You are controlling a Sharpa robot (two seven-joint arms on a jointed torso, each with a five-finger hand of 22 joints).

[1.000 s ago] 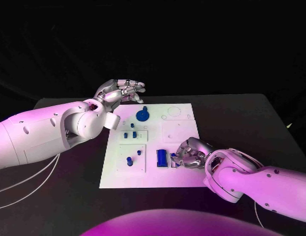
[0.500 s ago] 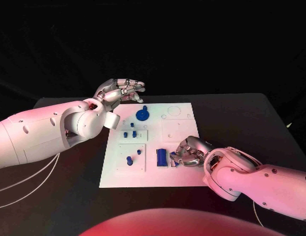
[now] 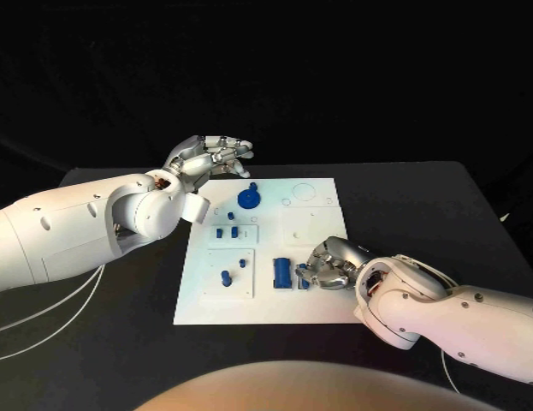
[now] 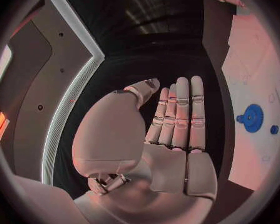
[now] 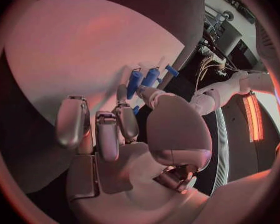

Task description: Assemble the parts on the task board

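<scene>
Nearest the robot, the right hand (image 3: 328, 267) sits low over the near half of the task board (image 3: 319, 308), fingers curled in toward a small blue piece (image 3: 302, 277) at its fingertips. It looks like it's touching that piece, but I honestly can't tell if it's actually pinching it or just nudging it. Just beside that, on the side away from the hand, lies the blue rectangular block (image 3: 281, 273), long axis running near-to-far along the board. So the thing to work on lies toward the robot's left of the right hand, and that hand is by far the closer one.

In the right wrist view a couple of blue pegs (image 5: 143, 79) stand just past the fingertips (image 5: 122, 93).

Further up the board: a short blue peg (image 3: 226, 277), then a pair of little studs (image 3: 226, 232), then the blue gear (image 3: 249, 200), flat on the board.

Farthest off, the left hand (image 3: 207, 158) hovers past the board's far left corner above the bench (image 3: 439, 205), holding nothing, fingers straight and together in its own wrist view.
</scene>
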